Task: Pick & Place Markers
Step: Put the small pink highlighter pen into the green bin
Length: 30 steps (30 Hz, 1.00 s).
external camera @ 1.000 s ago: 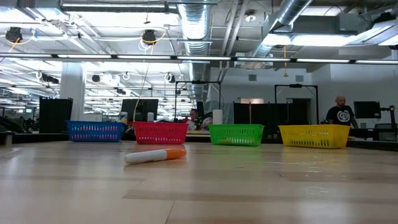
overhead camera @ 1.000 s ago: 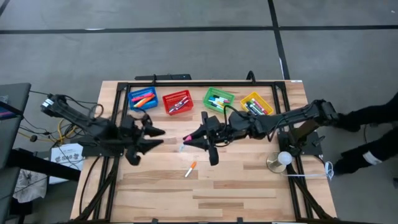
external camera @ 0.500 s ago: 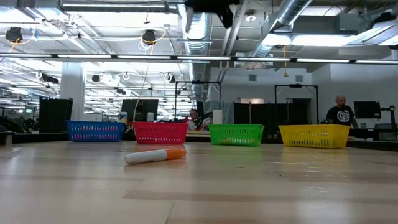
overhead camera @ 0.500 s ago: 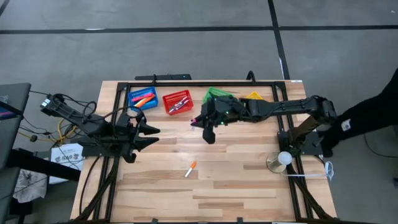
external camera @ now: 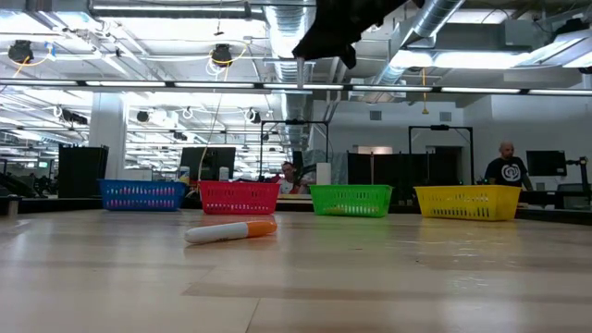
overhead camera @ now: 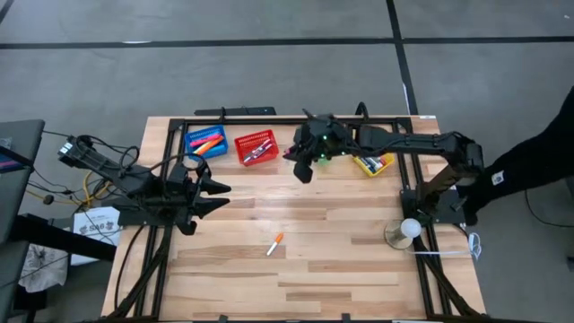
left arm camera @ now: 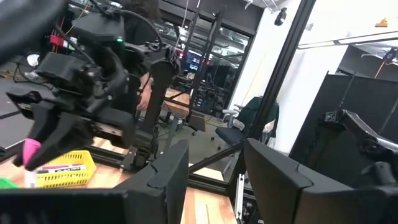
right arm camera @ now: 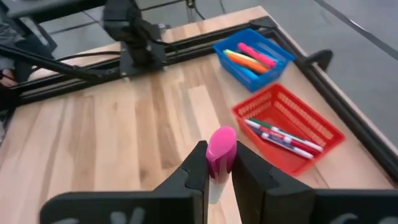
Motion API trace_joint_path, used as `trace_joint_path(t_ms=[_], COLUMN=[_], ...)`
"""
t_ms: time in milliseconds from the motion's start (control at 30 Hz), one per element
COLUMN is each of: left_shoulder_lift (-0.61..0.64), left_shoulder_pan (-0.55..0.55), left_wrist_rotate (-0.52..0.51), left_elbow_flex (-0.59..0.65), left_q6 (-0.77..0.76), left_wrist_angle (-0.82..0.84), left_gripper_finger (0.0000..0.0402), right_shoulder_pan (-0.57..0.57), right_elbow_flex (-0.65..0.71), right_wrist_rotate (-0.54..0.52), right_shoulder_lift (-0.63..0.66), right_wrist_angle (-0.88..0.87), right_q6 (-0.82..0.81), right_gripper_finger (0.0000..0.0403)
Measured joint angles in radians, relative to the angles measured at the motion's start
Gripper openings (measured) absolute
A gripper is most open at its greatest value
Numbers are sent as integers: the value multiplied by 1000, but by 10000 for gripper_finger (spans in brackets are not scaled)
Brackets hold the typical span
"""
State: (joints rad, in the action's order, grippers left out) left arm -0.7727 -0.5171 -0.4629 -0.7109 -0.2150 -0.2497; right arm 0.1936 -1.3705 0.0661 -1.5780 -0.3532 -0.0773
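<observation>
I have the pink marker (right arm camera: 221, 151) clamped between my right fingers (right arm camera: 198, 167), its cap poking out past the tips. The red basket (right arm camera: 290, 127) lies ahead and to one side; the left gripper (overhead camera: 212, 187), spread open and empty, waits farther off.

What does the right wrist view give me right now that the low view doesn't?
Only the right wrist view shows the pink-capped marker clamped between the right gripper fingers, plus what lies inside the blue basket and the red basket.

Only the low view shows the orange-capped marker lying on the table, with the green basket and yellow basket standing in the back row.

Both show the red and blue baskets and the wooden table; in the low view the right gripper is just a dark shape overhead.
</observation>
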Motion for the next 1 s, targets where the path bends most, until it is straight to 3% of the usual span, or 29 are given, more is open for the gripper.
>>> trace_joint_path(t_ms=[600,800,1000], left_shoulder_lift=[-1,-10,-51], left_shoulder_pan=[44,105,156], left_wrist_rotate=[-2,-84,-83], left_elbow_flex=[46,93,101], left_q6=[1,-33,-36], left_wrist_angle=[11,-1,-5], left_gripper_finger=[154,154,154], right_shoulder_pan=[279,339,358], right_elbow_flex=[1,1,2], right_wrist_rotate=[-46,-22,-29], right_shoulder_lift=[-6,-102,-217], right_wrist_angle=[-222,-361,-376], right_q6=[74,143,191], right_gripper_finger=[35,35,35])
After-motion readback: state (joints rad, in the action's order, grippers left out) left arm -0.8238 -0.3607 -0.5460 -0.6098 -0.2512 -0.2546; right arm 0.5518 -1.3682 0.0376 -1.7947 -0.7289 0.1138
